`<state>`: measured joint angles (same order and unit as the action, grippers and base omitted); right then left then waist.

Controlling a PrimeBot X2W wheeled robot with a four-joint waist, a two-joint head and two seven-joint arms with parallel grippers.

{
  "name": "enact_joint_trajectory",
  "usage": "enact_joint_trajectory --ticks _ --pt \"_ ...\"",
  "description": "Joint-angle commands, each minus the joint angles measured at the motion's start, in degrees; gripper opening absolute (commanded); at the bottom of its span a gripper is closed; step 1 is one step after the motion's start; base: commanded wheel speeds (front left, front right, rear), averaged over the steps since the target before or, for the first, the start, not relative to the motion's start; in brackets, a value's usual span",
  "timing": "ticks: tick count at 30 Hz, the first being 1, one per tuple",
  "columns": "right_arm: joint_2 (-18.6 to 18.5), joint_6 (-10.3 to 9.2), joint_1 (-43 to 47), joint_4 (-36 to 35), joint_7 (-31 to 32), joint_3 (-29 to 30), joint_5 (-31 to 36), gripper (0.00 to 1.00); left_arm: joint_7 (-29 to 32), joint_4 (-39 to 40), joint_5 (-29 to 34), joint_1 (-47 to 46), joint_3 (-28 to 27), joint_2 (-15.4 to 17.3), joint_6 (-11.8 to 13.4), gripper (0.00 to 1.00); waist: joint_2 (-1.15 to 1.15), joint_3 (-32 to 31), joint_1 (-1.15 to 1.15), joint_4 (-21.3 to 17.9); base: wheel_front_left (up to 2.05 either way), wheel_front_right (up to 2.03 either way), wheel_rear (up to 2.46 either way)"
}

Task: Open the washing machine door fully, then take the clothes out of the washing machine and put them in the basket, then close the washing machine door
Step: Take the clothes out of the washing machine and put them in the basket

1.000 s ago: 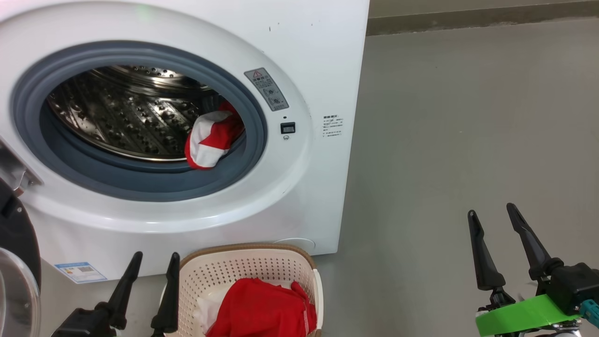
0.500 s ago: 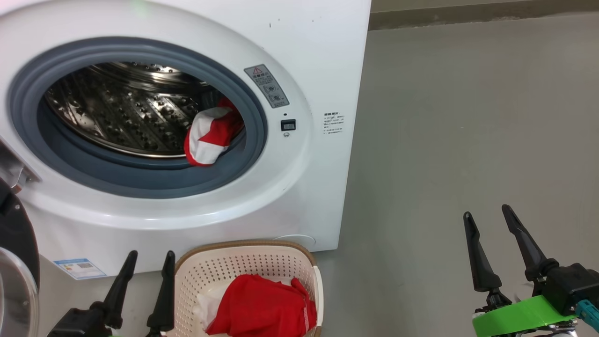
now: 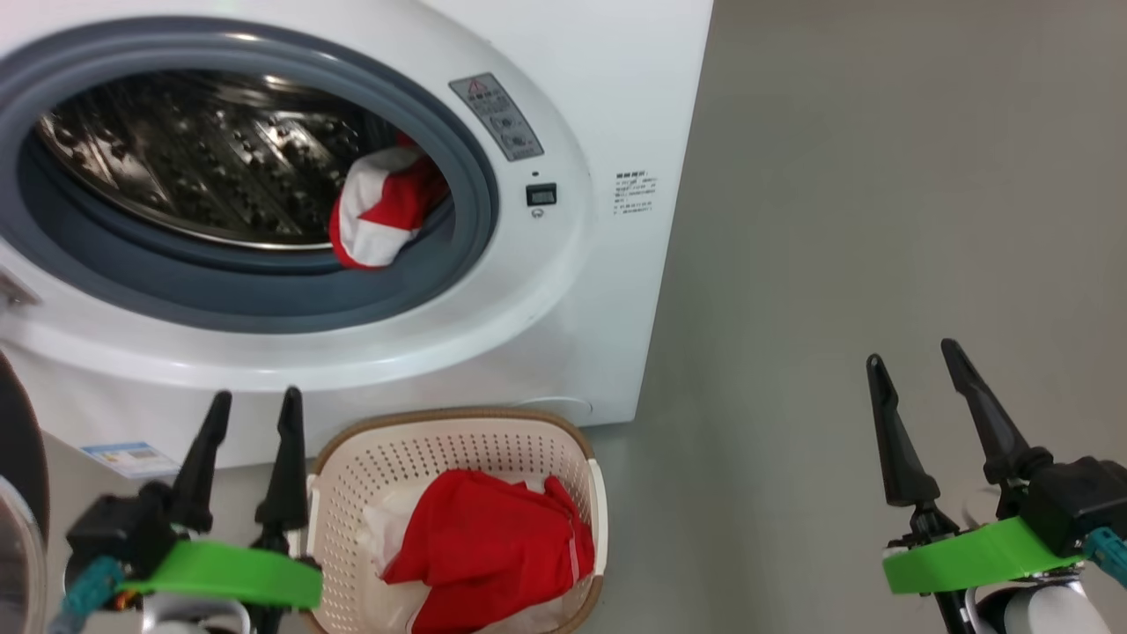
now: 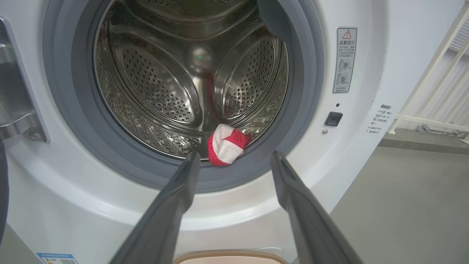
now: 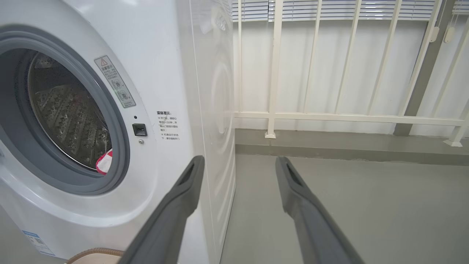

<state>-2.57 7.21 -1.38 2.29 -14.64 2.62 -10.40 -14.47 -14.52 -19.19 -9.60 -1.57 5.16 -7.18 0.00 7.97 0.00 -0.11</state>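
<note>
The white washing machine (image 3: pixel 607 106) has its door (image 3: pixel 16 458) swung open at the far left. One red and white piece of the clothes (image 3: pixel 383 216) lies at the drum's front right edge against the grey gasket; it also shows in the left wrist view (image 4: pixel 225 148). The cream basket (image 3: pixel 458 421) stands on the floor below the opening with red clothes (image 3: pixel 489 546) in it. My left gripper (image 3: pixel 256 396) is open and empty just left of the basket, pointing at the drum (image 4: pixel 235 156). My right gripper (image 3: pixel 912 354) is open and empty over the floor to the right.
Grey floor (image 3: pixel 836 220) stretches to the right of the machine. A white railing (image 5: pixel 278 73) and a wall stand behind that space in the right wrist view. The door's metal hinge (image 4: pixel 14 121) sits at the opening's left side.
The head camera has tipped down, so the machine and basket sit higher in the picture. My left gripper has come further up into view. Both grippers stay open.
</note>
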Motion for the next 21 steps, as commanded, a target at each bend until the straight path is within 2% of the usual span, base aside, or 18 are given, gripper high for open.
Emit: enact_joint_trajectory --ticks 1,12,21 --pt "-0.90 0.28 -2.61 -1.72 -0.36 -1.64 0.59 1.00 -0.52 -0.14 -0.79 -3.98 -1.95 1.13 -0.31 1.00 0.00 2.82 0.00 -0.25 0.00 0.00 0.00" --pt "-1.36 0.28 -7.21 -2.05 -0.36 -3.07 1.04 1.00 -0.52 -6.29 -4.66 -16.87 -2.51 4.83 -0.31 1.00 0.00 10.83 0.00 -0.77 0.00 0.00 0.00" --pt "-1.24 0.28 -9.66 -2.41 -0.36 -3.54 1.15 1.00 -0.52 -11.05 -4.13 -25.83 -1.19 6.92 -0.31 1.00 0.00 15.69 0.00 -1.48 0.00 0.00 0.00"
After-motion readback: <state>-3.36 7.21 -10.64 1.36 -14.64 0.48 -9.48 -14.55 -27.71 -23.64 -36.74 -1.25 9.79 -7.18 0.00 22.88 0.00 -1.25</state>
